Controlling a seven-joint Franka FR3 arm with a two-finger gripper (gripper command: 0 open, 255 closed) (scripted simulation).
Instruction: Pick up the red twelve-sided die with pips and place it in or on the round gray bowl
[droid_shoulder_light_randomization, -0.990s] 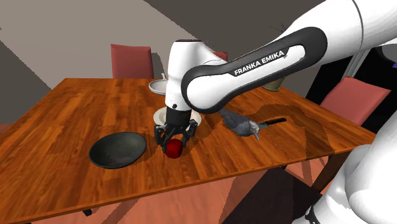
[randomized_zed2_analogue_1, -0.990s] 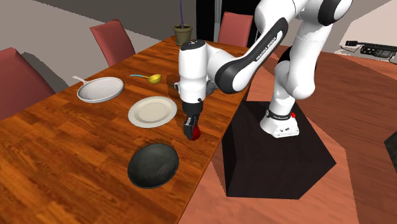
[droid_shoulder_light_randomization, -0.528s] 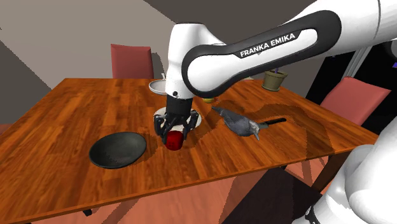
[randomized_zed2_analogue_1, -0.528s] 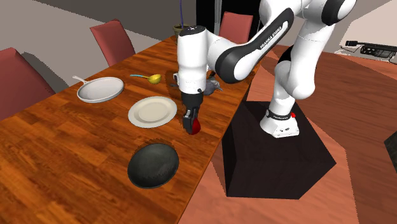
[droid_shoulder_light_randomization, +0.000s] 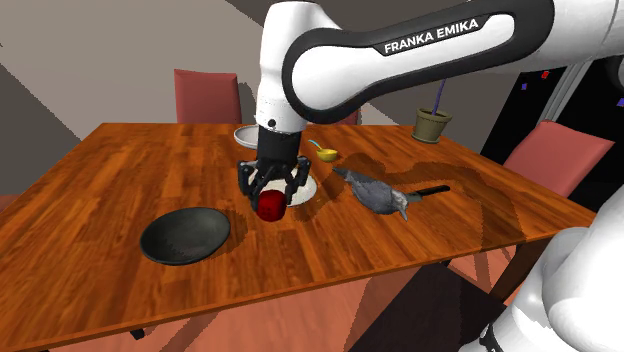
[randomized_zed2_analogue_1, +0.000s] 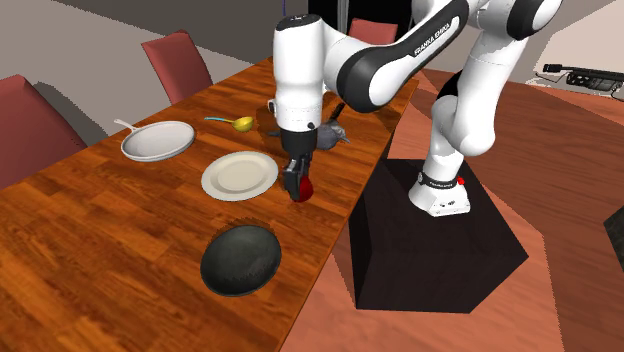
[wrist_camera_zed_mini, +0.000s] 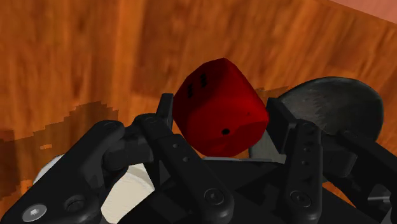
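Fingers (wrist_camera_zed_mini: 167, 119) clamp the red die (wrist_camera_zed_mini: 219, 108), now lifted off the wooden table (droid_shoulder_light_randomization: 90, 190); dark round bowl (droid_shoulder_light_randomization: 185, 237) waits nearby.

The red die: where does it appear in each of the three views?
Shoulder view: the die is a little left of centre, right of the dark bowl.
Second exterior view: near the centre, up and right of the bowl.
Wrist view: clasped in the gripper, the bowl beyond it.
Shared landmark: the bowl.
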